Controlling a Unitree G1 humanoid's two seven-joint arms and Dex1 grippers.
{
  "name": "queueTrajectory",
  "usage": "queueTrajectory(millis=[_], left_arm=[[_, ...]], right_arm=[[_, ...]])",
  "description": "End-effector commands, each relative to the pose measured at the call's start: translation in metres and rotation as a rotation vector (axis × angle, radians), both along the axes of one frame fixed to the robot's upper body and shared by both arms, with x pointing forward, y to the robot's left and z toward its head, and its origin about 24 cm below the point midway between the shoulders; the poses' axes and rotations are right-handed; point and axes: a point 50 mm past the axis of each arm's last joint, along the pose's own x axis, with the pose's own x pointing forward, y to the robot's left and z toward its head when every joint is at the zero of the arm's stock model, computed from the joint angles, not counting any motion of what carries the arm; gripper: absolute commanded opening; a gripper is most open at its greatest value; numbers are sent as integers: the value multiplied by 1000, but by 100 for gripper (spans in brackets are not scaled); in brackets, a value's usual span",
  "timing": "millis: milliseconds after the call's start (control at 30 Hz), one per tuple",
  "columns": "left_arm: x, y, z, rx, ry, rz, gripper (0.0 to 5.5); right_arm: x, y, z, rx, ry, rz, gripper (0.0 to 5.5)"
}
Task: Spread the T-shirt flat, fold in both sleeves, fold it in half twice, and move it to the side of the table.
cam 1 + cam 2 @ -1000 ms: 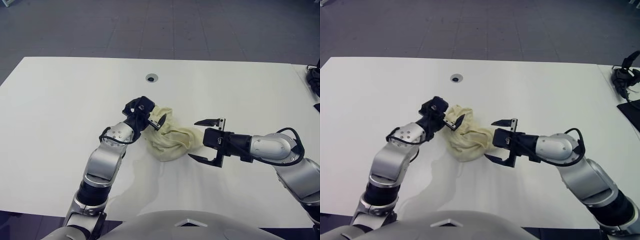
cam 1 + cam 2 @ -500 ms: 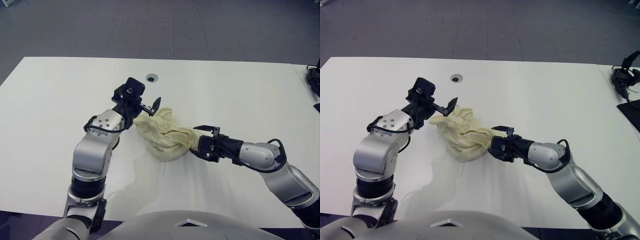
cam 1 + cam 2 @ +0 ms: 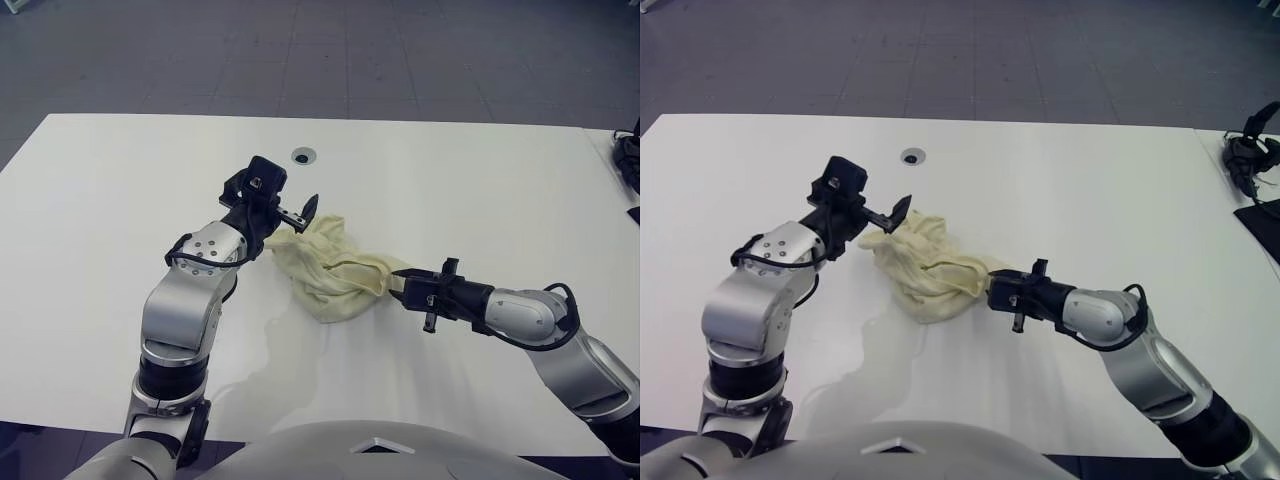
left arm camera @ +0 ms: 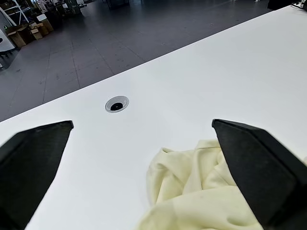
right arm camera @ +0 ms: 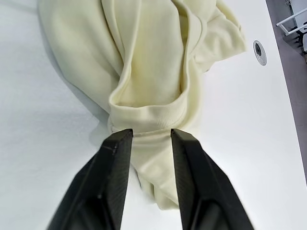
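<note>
- The bench [image 3: 120, 180] is offering broad open surface to the left, to the right and beyond the crumpled T-shirt [image 3: 330, 270].
- The left tool [image 3: 290, 222], fingers spread, is hanging over the heap's left end. The right tool [image 3: 402, 284], pinched on cloth, is blocking its right end.
- A round grommet [image 3: 303, 155] is sitting behind the heap, and dark cables [image 3: 628, 160] are lying at the far right edge.

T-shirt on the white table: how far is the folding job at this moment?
Done: nothing yet; the T-shirt lies crumpled in a heap on the table. In hand: the right tool is shut on a ribbed edge of it, and the left tool is open over its other end. To do: spreading flat, both sleeves, two folds, moving aside.
</note>
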Motion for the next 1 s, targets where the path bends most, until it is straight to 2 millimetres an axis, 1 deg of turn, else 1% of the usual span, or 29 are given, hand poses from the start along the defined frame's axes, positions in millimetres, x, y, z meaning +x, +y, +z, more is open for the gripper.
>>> queueTrajectory(millis=[33, 133, 167, 300, 433, 600, 867, 1000], left_arm=[[-2, 3, 0, 16, 8, 0, 540], [-2, 4, 0, 20, 7, -2, 540], [-2, 4, 0, 21, 6, -2, 540], [-3, 5, 1, 24, 4, 3, 540], [-4, 5, 0, 26, 4, 9, 540], [-4, 3, -1, 24, 5, 8, 540], [-3, 2, -1, 31, 11, -10, 540], [-2, 2, -1, 34, 13, -15, 540]], right_arm=[[2, -3, 0, -10, -10, -15, 74], [0, -2, 0, -5, 0, -15, 10], [-1, -2, 0, -2, 7, -15, 1], [-11, -1, 0, 4, 37, -2, 55], [-16, 2, 1, 13, 40, 2, 127], [-14, 7, -6, 27, 4, -11, 205], [-10, 4, -21, -3, -6, -30, 345], [-8, 5, -23, -1, -28, -37, 411]])
